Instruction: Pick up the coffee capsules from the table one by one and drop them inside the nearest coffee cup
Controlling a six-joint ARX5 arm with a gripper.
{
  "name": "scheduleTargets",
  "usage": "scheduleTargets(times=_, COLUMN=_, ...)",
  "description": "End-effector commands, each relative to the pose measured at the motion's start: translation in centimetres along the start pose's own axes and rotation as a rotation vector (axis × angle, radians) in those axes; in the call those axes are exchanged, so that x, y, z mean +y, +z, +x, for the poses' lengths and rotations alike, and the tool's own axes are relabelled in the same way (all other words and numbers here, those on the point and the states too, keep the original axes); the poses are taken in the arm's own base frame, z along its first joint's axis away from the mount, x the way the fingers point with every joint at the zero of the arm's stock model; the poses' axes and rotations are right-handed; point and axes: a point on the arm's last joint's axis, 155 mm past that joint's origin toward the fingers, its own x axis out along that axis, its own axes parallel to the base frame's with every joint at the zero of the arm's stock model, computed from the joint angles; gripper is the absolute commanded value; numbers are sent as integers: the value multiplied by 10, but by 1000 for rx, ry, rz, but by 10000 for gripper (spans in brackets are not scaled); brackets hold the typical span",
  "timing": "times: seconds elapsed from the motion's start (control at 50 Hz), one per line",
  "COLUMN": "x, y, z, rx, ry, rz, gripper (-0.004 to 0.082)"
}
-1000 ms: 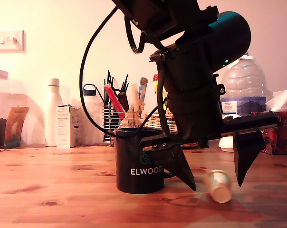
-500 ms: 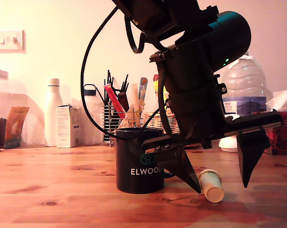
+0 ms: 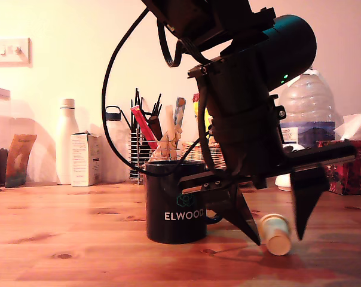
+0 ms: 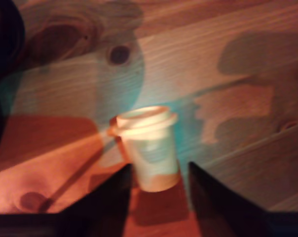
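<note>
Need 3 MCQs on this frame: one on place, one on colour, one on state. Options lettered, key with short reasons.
1. Where is the small cream-beige tapered plastic capsule?
A. Inside the mug
B. Lying on the reddish-brown wooden table
C. Lifted in the air

2. What colour is the glossy ceramic mug lettered ELWOOD?
A. Black
B. White
C. Red

3. What is the state of the black gripper?
A. Shut on the capsule
B. Open, fingers either side of the capsule
C. Open above the mug

Key: 1 B, it rests on the planks; 2 A, black glaze; 3 B, the wrist view shows gaps beside the capsule.
</note>
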Motion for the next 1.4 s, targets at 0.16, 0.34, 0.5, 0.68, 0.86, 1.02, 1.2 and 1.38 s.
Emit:
scheduleTargets(times=0.16, x=-1, y=-10, z=11, rx=21, ry=11, rz=46, gripper=230)
scheduleTargets(times=0.34, x=-1, y=-10, z=10, rx=21, ry=11, rz=104, gripper=190)
scheduleTargets(times=0.5, x=-2, y=-10, z=9, rx=20, ry=7, rz=152, gripper=190)
scheduleTargets(times=0.68, x=-4, y=-8, z=5, rx=12, ry=0, rz=231, gripper=160)
scheduleTargets(times=0.86, x=-10, y=0, z=-7, rx=-13, ry=-19, rz=259, gripper=159)
scheduleTargets(times=1.02, x=-16, y=9, z=-23, rx=-44, ry=-42, rz=282, gripper=159)
scheduleTargets(times=1.2, x=-27, y=14, z=-41, rx=-74, ry=-69, rz=335, gripper=159)
scheduleTargets(times=1.38, x=-36, y=7, z=-56, rx=-75, ry=-84, rz=372, gripper=159)
